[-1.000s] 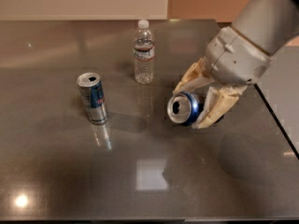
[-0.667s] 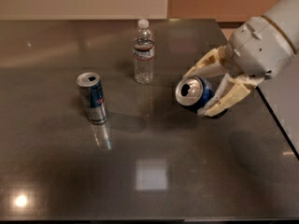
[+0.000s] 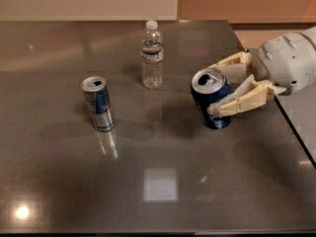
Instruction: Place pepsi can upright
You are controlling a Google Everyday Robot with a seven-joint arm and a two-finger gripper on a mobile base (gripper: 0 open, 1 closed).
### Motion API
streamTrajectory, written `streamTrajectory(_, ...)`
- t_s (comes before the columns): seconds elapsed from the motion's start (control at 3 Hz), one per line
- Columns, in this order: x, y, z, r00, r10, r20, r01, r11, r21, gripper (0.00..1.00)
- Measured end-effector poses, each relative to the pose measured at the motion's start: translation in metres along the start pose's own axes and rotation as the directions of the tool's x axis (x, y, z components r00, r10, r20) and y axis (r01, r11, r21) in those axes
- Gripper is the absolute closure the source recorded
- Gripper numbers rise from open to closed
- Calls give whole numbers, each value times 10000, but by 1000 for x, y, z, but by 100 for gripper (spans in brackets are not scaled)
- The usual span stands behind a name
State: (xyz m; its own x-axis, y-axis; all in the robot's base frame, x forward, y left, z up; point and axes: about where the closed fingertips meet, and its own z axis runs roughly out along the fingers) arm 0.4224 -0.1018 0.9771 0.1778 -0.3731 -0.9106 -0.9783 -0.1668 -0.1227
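Note:
The pepsi can (image 3: 211, 102) is dark blue with a silver top. It is held almost upright, right of the table's middle, with its base above the table surface (image 3: 163, 191). My gripper (image 3: 213, 89) reaches in from the right and is shut on the can. One cream finger (image 3: 231, 62) lies behind the can and the other (image 3: 238, 102) crosses its front. The gripper's white body (image 3: 289, 60) sits at the right edge of the view.
A slim blue-and-silver can (image 3: 98, 104) stands upright at the left of the table. A clear water bottle (image 3: 152, 56) stands at the back middle. The table's right edge (image 3: 294, 127) runs close under the gripper.
The gripper has turned the pepsi can from lying on its side to nearly upright and has raised it a little. The gripper shifted a little to the right.

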Motion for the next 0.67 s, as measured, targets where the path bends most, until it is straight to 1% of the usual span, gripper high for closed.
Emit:
streamTrajectory(0.33, 2, -1, 2, 9878, 726, 1375, -749, 9971, 117, 100)
streamTrajectory(0.67, 14, -2, 4, 9687, 1295, 2119, -1356, 9907, 141, 100)
